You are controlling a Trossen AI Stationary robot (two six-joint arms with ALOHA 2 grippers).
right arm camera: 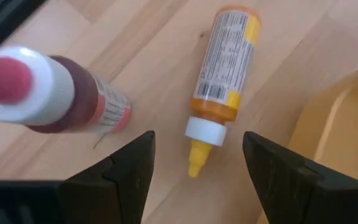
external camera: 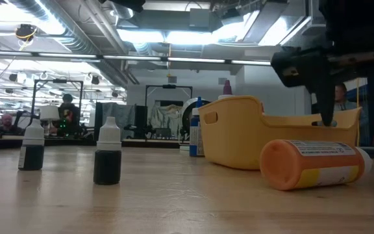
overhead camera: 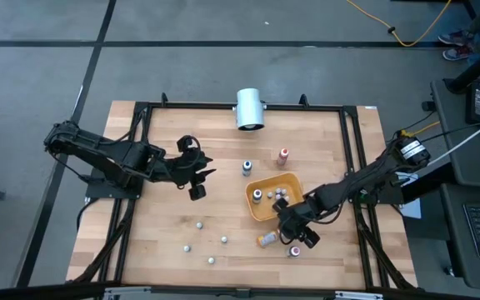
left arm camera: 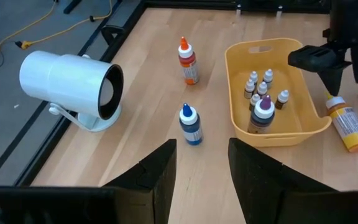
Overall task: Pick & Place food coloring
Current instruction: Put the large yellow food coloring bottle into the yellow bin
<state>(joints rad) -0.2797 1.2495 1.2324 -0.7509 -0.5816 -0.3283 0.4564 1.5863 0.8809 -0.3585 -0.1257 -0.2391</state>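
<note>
The food coloring is a set of tiny pale-capped dropper bottles. Several stand in the yellow tray, seen in the left wrist view. Several more stand upright on the wood near the table's near edge, two of them close in the low view. My right gripper hovers open just near of the tray, above a lying orange bottle whose yellow tip shows between the fingers, untouched. My left gripper is open, raised left of the table's middle.
A white cylinder lies at the far edge. Larger bottles stand near the tray: a blue one, an orange-red one and a red one beside the lying orange bottle. Black frame rails border the table.
</note>
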